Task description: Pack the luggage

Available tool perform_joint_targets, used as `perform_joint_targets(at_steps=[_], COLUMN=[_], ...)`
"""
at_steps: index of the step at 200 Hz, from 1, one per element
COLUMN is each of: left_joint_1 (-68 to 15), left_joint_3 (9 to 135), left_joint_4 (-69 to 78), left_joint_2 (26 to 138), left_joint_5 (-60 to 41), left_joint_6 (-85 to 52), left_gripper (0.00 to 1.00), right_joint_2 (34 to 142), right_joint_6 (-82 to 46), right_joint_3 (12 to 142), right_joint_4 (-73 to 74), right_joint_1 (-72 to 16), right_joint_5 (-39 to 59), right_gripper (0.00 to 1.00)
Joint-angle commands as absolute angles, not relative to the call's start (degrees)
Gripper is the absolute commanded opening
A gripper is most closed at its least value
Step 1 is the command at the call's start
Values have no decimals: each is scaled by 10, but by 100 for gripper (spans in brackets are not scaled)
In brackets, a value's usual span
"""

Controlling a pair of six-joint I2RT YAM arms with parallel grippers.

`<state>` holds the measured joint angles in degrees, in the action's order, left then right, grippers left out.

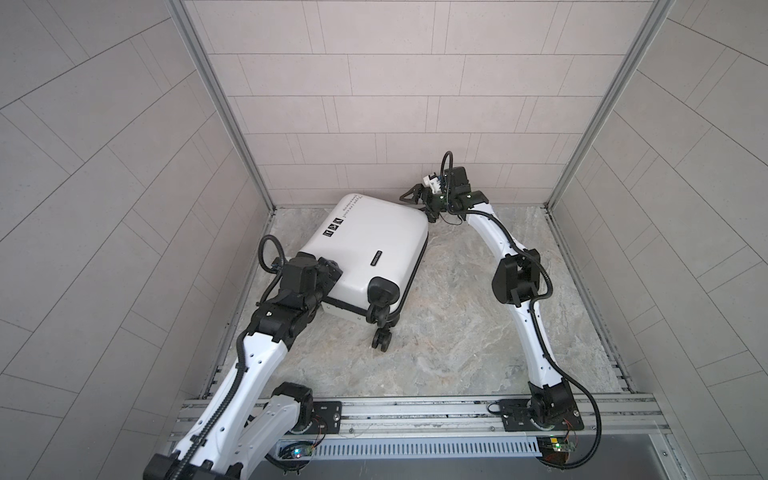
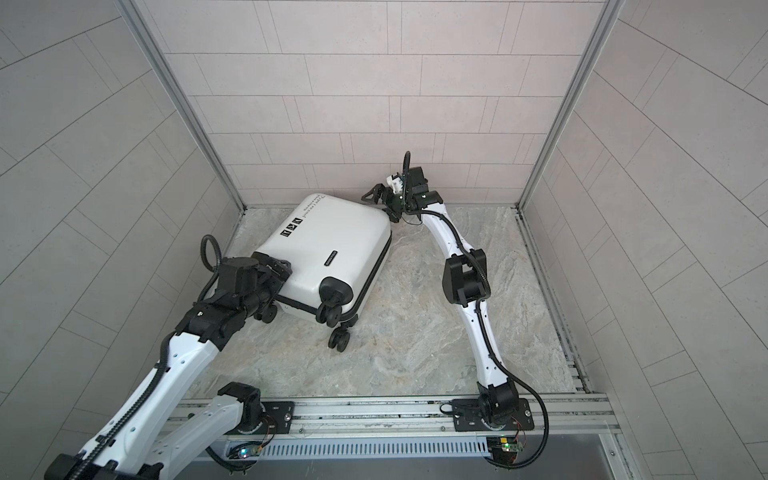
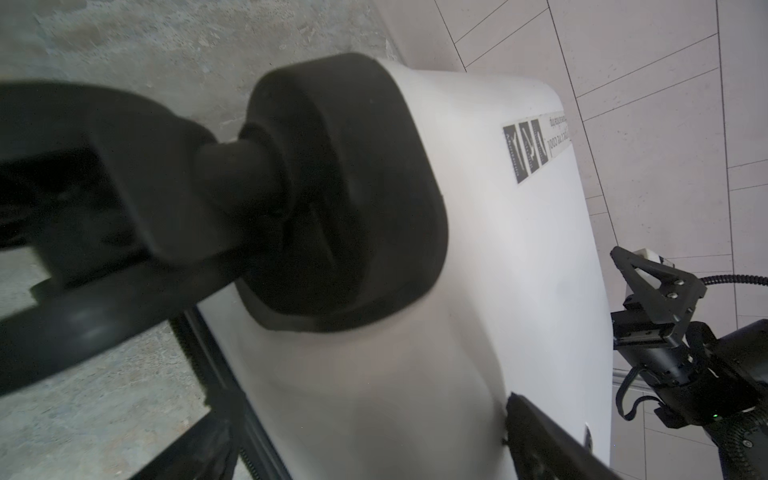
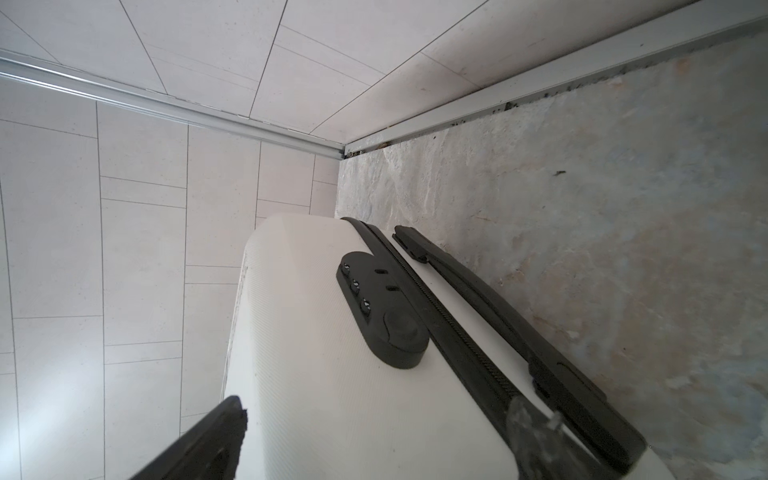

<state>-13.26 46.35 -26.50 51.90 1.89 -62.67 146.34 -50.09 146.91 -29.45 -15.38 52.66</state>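
White shell, zip shut where I can see it, and nothing loose anywhere on the table. So I reckon the packing part is done and this step is about shifting the closed luggage. It lies printed face up in the upper left of the table, wheels pointing at the bottom of the frame, far corner close to the back wall.

Both of mine are spread wide and clamped on nothing. My left gripper sits at the wheel corner, with the caster housing right in front of the wrist camera. My right gripper straddles the far corner by the combination lock and the carry handle. Can't tell if the pads actually touch.

Tip to self: press on the hard shell, not the casters, since those probably swivel and would let the case squirm. Move both ends together so it doesn't spin.

Room-wise, the left wall and back wall box it in, so no going up or left. Centre and right of the table are wide open, so go that way. Watch the lower wheel sticking out, it could catch.
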Motion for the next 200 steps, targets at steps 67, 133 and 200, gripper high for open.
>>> perform_joint_targets(at_steps=[67,133,200], left_joint_1=[-89,-66,-68], left_joint_3=[479,532,632], left_joint_4=[-193,-185,-162], left_joint_2=[590,670,811], left_joint_5=[-50,-130,-227], left_joint_6=[-597,-530,-485], left_gripper=[100,100,98], right_joint_2=[1371,1196,1028], right_joint_6=[-402,-363,-378], right_joint_3=[1373,1120,880], right_joint_4=[-351,-309,-241], right_joint_1=[-195,-223,-243], right_joint_5=[566,544,487], right_gripper=[100,100,99])
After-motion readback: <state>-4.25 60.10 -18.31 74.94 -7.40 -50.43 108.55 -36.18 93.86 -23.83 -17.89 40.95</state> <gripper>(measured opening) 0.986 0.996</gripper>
